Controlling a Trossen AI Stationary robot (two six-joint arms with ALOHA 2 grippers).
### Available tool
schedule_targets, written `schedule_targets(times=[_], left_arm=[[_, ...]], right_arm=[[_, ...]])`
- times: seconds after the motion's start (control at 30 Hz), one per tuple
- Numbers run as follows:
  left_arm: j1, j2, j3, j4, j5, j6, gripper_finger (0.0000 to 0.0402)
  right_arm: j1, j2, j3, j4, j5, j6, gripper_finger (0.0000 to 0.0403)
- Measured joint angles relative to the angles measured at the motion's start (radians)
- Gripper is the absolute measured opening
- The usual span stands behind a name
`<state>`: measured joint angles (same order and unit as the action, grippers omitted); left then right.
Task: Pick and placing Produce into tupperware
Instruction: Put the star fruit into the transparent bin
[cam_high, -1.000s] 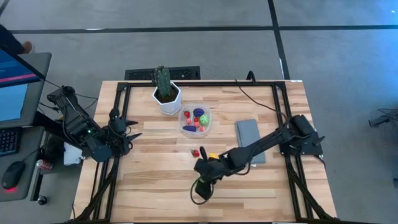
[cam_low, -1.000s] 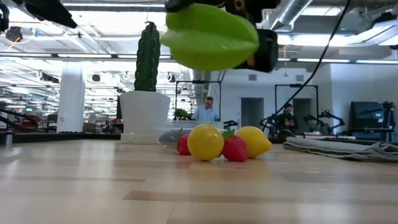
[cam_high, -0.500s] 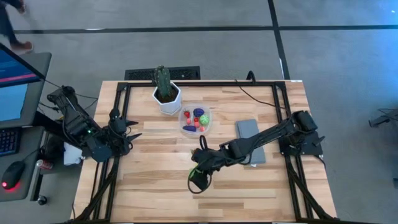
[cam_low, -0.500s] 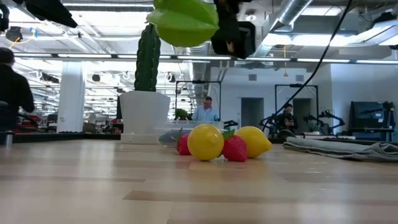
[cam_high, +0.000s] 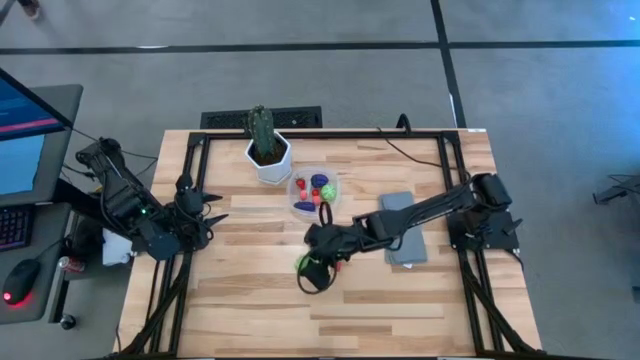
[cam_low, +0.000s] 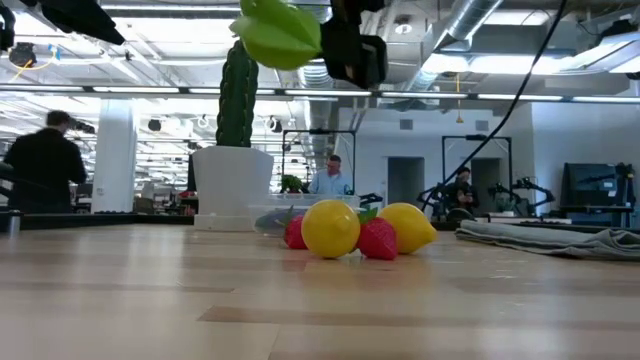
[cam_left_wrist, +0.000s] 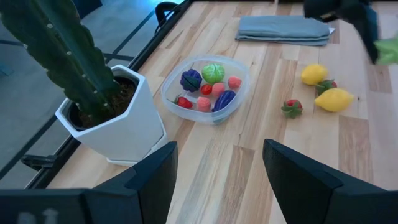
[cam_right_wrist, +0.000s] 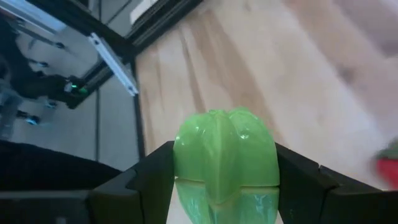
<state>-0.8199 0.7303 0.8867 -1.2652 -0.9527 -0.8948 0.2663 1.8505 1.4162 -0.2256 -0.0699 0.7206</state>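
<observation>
The right claw (cam_right_wrist: 217, 186) is clamped on a green toy star fruit, one finger on each flank of its lobed body, and carries it well clear of the bench (cam_high: 400, 300), out from the tupperware (cam_high: 315, 193) on the side away from the cactus pot (cam_high: 268, 160). The star fruit looks like glossy hollow plastic: light, stiff and probably a little slick, so a hold across its widest part, as here, seems the safe one (a pinch near the tapered end could squirt it out).

The tupperware sits just beside the cactus pot and already holds several pieces, purple, green, red and pink. More produce lies loose near it on the side away from the pot: a round yellow fruit (cam_low: 330, 228), a lemon (cam_low: 408, 227) and strawberries (cam_low: 377, 240), close together but with one strawberry slightly apart. A folded grey cloth (cam_high: 402, 227) lies to the tupperware's right.

The left claw (cam_left_wrist: 217, 180) waits at the bench's left edge, fingers parted and empty.

The bench is smooth pale wood planking, flat and hard, so small round pieces may roll. Beyond it is an open workshop with other rigs and a few people (cam_low: 40, 165) in the background.
</observation>
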Motion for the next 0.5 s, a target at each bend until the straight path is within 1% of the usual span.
schedule_targets(times=[0.1,0.3,0.5], left_arm=[[0.000,0.000,0.000,0.000,0.000,0.000,0.0226],[0.000,0.000,0.000,0.000,0.000,-0.001,0.0226],[0.000,0.000,0.000,0.007,0.000,-0.002,0.0226]], right_arm=[[-0.026,-0.016,0.002,0.002,0.019,-0.044,0.0249],[-0.091,-0.062,-0.001,-0.071,0.028,-0.139,0.0249],[-0.165,-0.077,0.000,-0.077,0.033,-0.223,0.0249]])
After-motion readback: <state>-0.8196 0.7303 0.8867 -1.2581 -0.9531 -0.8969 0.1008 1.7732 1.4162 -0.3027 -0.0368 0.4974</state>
